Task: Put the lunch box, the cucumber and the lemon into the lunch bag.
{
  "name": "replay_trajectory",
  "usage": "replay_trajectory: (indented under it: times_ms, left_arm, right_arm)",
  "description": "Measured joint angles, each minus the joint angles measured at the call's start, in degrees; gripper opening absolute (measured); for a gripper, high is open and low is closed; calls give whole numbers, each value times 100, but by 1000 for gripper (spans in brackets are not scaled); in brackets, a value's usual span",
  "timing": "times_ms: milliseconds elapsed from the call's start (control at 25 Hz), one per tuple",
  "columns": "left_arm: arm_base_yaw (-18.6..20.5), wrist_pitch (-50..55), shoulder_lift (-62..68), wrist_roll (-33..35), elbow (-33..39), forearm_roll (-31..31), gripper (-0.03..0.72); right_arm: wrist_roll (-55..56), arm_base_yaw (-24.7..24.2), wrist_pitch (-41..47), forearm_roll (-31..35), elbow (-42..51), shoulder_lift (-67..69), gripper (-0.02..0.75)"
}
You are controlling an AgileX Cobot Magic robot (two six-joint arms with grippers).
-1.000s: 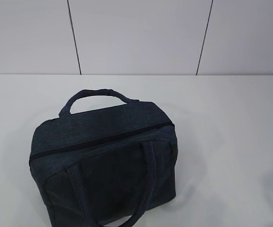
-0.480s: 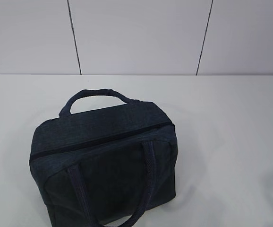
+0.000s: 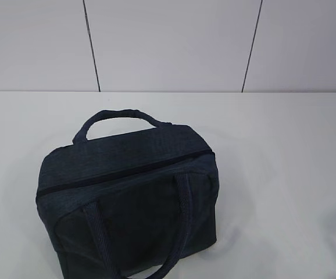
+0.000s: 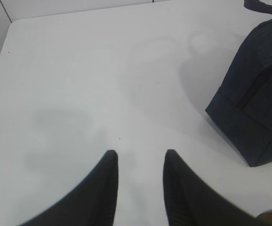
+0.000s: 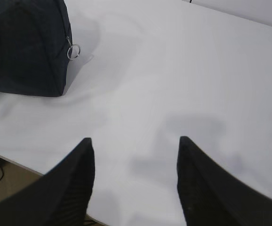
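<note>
The lunch bag [image 3: 127, 200] is the only obstacle on the white table [image 3: 284, 151], filling the lower left and centre of the exterior view. Its zipper [image 3: 124, 172] runs shut across the top, and one looped handle stands up at the back while the other hangs down the front, so no way in shows from above. Bare table lies open across the whole right side, along the back by the wall, and in a narrower strip at the left edge.

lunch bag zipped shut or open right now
Shut: the lunch bag has its zipper lying as one closed line across the top, with no gap.
</note>
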Motion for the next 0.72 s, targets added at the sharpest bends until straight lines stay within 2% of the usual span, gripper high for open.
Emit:
replay_trajectory:
  times_ms: [720]
  left_arm:
    - [0, 0, 0, 0, 0, 0, 235]
  right_arm:
    - [0, 0, 0, 0, 0, 0, 407]
